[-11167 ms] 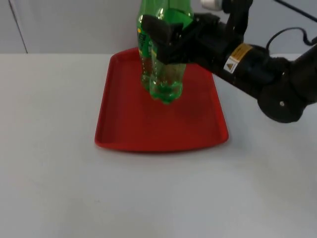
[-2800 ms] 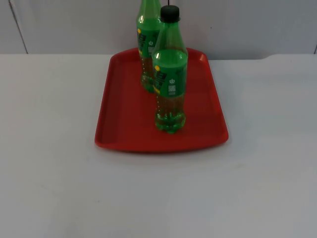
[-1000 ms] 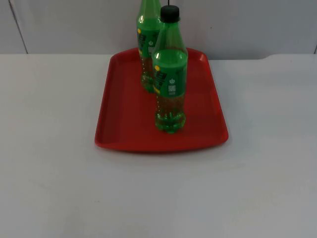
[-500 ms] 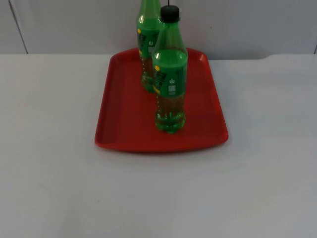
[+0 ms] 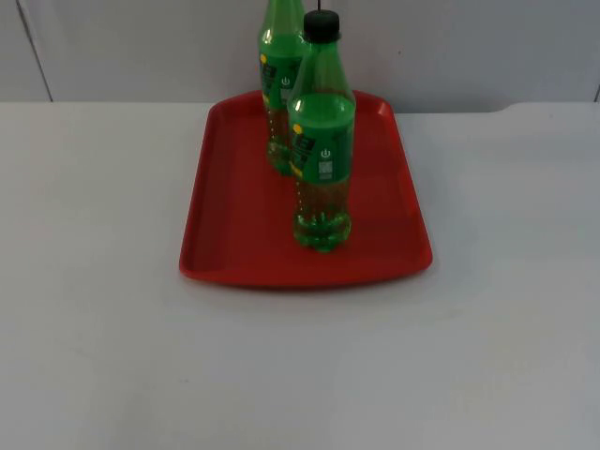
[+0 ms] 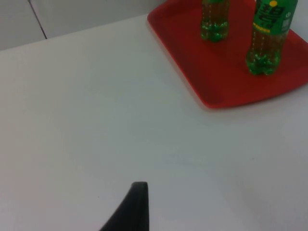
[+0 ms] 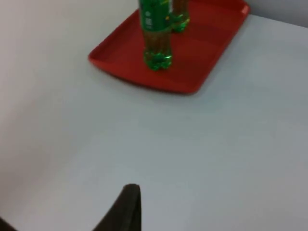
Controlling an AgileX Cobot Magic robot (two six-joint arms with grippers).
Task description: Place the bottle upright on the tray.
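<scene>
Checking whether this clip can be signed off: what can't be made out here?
- Far bottle: top cut off by the top view's edge; right side hidden by the near bottle.
- Label text on both: too small.
- Tray: far rim partly hidden behind the bottles.
- Left hand, right hand: one fingertip each; left open or shut unclear, right is open.

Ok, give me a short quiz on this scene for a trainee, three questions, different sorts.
1. True or false: both bottles stand upright on the tray.
2. Which bottle has a black cap in sight: A, the near bottle; B, the far bottle?
3. Fill in: the tray is coloured ___.

Key: 1 true; 2 A; 3 red.
</scene>
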